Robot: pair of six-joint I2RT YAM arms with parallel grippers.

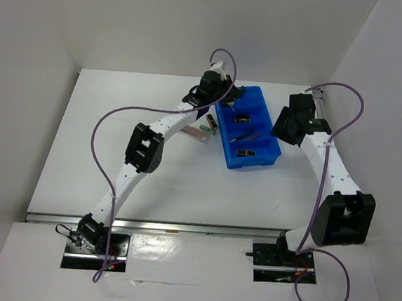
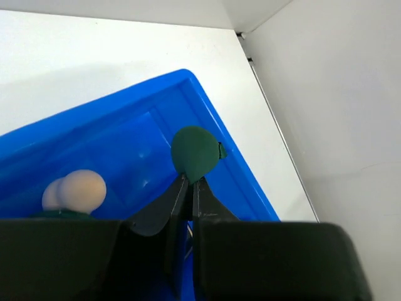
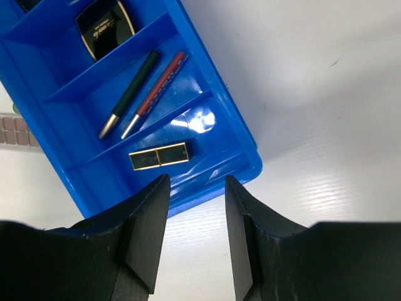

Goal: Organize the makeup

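Observation:
My left gripper (image 2: pixel 190 182) is shut on the edge of a dark green makeup sponge (image 2: pixel 195 153) and holds it over the far compartment of the blue tray (image 2: pixel 125 125). A peach sponge (image 2: pixel 75 191) lies in that compartment. My right gripper (image 3: pixel 195 188) is open and empty, above the tray's near right corner (image 3: pixel 241 166). The tray holds a black-and-gold lipstick tube (image 3: pixel 158 156), a slim pink pencil (image 3: pixel 160 88) beside a dark pencil (image 3: pixel 130 94), and a dark square compact (image 3: pixel 104 26). In the top view the left gripper (image 1: pixel 224 89) is at the tray's far end and the right gripper (image 1: pixel 288 123) is to its right.
A brownish rectangular palette (image 1: pixel 195 134) and a black-and-gold lipstick tube (image 1: pixel 210 121) lie on the white table left of the tray (image 1: pixel 275 151). White walls close in the table at the back and on the right (image 1: pixel 388 103).

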